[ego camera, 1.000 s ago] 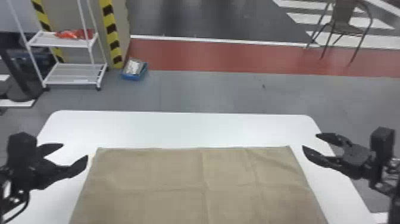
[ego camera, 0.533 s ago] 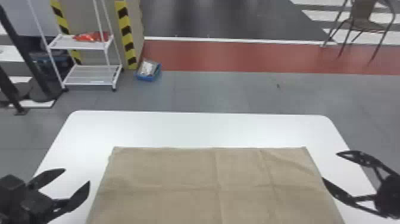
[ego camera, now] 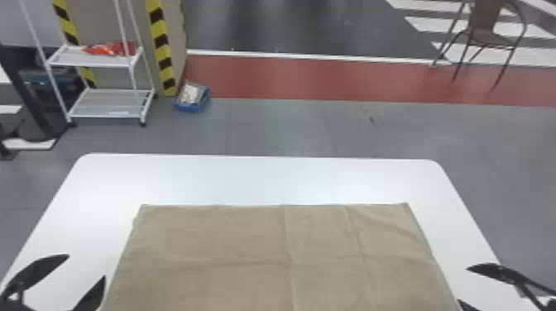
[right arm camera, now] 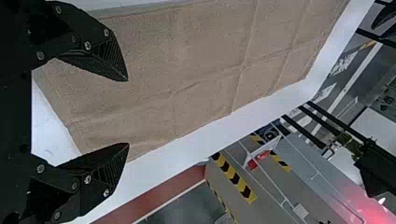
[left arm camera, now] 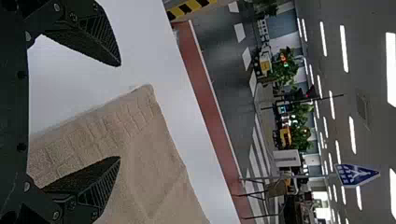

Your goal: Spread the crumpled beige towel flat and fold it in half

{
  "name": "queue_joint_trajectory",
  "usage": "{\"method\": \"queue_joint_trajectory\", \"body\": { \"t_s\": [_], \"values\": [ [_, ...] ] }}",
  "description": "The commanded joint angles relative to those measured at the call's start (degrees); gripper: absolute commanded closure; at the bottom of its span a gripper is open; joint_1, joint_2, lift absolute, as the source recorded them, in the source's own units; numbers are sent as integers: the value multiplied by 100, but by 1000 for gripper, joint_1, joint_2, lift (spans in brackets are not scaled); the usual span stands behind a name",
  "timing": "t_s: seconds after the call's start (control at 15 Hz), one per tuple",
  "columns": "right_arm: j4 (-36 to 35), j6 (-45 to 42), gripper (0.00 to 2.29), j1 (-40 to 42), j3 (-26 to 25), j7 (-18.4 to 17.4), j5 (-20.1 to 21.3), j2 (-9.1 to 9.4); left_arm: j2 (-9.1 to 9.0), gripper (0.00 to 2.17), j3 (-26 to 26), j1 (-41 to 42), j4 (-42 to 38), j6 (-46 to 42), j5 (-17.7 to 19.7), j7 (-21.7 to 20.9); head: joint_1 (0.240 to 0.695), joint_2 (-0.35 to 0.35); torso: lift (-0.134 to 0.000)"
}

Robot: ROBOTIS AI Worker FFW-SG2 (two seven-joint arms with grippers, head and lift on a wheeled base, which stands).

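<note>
The beige towel [ego camera: 248, 248] lies spread flat with faint creases, its far edge straight. Over the table left of the towel, my left gripper [ego camera: 85, 275] is open; beyond its parted fingers in the left wrist view, the left gripper [left arm camera: 120, 112] has a corner of the towel [left arm camera: 140, 140] in sight. On the other side, my right gripper [ego camera: 465, 285] stands open near the towel's right edge. In the right wrist view the right gripper [right arm camera: 128, 112] holds nothing between its fingers, and the towel [right arm camera: 201, 60] stretches out past them.
The white table [ego camera: 264, 178] has a bare strip beyond the towel and bare margins at both sides. On the floor behind are a white shelf rack [ego camera: 107, 103], a blue bin [ego camera: 193, 98] and a chair [ego camera: 490, 37].
In the head view both grippers now stand lower and closer to the bottom edge. The towel and the background have shifted within the view, while the towel keeps its flat shape.
</note>
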Motion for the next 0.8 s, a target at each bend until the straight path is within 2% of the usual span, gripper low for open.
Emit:
{"method": "queue_joint_trajectory", "body": {
  "t_s": [0.0, 0.13, 0.33, 0.53, 0.6, 0.73],
  "values": [
    [224, -296, 475, 119, -57, 0, 1, -117, 57, 215, 16, 115, 55, -54, -149, -42, 695, -140, 0],
    [277, -296, 475, 181, -66, 123, 9, -187, 93, 215, -28, 212, 143, -212, -272, -7, 695, -153, 0],
    [277, -67, 475, 181, -66, 272, 299, -301, 137, 269, -45, 405, 248, -546, -509, 11, 695, -175, 0],
    [329, 284, 535, 190, -84, 369, 299, -486, 172, 326, -54, 555, 239, -845, -544, 11, 695, -210, 0],
    [347, 319, 535, 181, -84, 369, 299, -521, 172, 329, -54, 564, 222, -845, -623, 19, 695, -226, 0],
    [347, 355, 535, 181, -172, 448, 264, -521, 189, 329, -133, 608, 222, -897, -1010, 160, 695, -262, 0]
  ]
}}
